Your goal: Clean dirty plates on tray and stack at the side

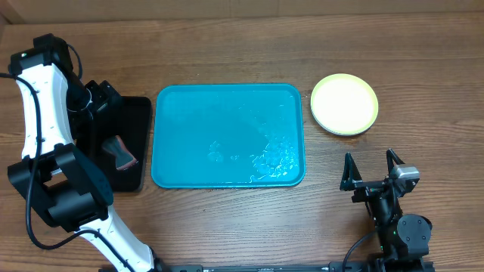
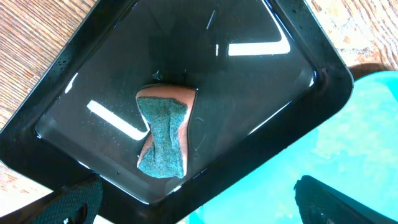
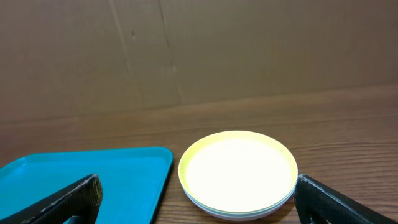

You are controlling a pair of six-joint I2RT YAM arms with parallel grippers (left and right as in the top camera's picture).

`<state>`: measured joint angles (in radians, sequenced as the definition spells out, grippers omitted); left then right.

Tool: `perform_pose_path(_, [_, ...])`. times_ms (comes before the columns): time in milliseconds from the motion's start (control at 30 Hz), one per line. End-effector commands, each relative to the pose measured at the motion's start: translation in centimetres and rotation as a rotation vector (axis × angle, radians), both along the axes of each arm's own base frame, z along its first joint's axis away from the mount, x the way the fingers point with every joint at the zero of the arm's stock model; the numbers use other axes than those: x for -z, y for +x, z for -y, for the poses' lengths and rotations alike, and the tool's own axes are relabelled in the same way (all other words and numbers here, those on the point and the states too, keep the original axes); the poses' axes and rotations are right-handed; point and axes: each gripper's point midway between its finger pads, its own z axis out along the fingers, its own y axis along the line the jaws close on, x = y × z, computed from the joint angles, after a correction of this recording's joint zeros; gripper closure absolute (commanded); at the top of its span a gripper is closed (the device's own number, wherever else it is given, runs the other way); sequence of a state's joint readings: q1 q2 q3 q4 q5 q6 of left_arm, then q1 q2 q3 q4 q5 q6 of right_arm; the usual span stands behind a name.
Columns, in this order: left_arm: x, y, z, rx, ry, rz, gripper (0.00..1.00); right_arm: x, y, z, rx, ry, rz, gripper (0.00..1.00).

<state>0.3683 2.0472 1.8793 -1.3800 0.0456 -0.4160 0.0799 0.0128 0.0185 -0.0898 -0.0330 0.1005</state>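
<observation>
Looks all but finished. Ahead of the right gripper [image 3: 198, 199], and framed between its two fingers in the wrist view: a stack of round plastic plates [image 3: 239, 171], pale yellow with a green rim on top and paler rims peeking out beneath. Hard to count the layers exactly. Sits on the bare wooden table [image 1: 227, 227], just beside the large turquoise-blue rectangular plastic tray [image 1: 227, 136] but apart from its rim. No smears to be made out on the top plate.

Off to that gripper's left and forward: the tray itself, holding no plates, only a scatter of wet droplets and faint streaks toward its near right corner.

Right gripper spread wide, holding nothing, well short of the stack.

Left gripper [image 2: 199, 199] likewise spread wide and empty, poised above the smaller black rectangular tray [image 2: 74, 118]. Directly beneath it: a scrubbing sponge [image 2: 163, 134], green-grey pad on an orange-brown body, pinched at the waist, lying free on the glossy wet floor.

Judging from this, cleaning and stacking done, with the sponge set down. Little left beyond drawing both arms clear.
</observation>
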Motion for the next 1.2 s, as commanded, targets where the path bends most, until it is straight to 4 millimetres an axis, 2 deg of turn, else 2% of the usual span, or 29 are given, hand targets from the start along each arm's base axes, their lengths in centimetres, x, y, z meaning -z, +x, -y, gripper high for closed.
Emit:
perform_pose_path(0, [-0.5,0.2,-0.3,0.007,0.004,0.018,0.00,0.1,0.0,0.2,0.011,0.004,0.005,0.00])
perform_pose_path(200, [-1.2,0.2,-0.2,0.008,0.011,0.036,0.00,0.1,0.0,0.2,0.011,0.004,0.005,0.00])
perform_pose_path(367, [-4.0,-0.2,-0.1,0.014,0.041,0.097,0.00,0.1,0.0,0.2,0.011,0.004,0.005,0.00])
perform_pose_path(567, [-7.5,-1.5,1.9,0.058,0.050,0.148,0.00,0.1,0.0,0.2,0.011,0.004,0.005,0.00])
perform_pose_path(733, [-10.5,-0.9,6.4,0.258,0.092,0.252,0.00,0.1,0.0,0.2,0.011,0.004,0.005,0.00])
perform_pose_path(867, [-12.5,-0.1,11.8,0.495,0.117,0.337,0.00,0.1,0.0,0.2,0.011,0.004,0.005,0.00])
perform_pose_path(967, [-13.7,-0.2,15.2,0.659,0.135,0.384,0.00,0.1,0.0,0.2,0.011,0.004,0.005,0.00])
perform_pose_path(1167, [-16.0,-1.5,18.2,0.759,0.184,0.450,0.00,0.1,0.0,0.2,0.011,0.004,0.005,0.00])
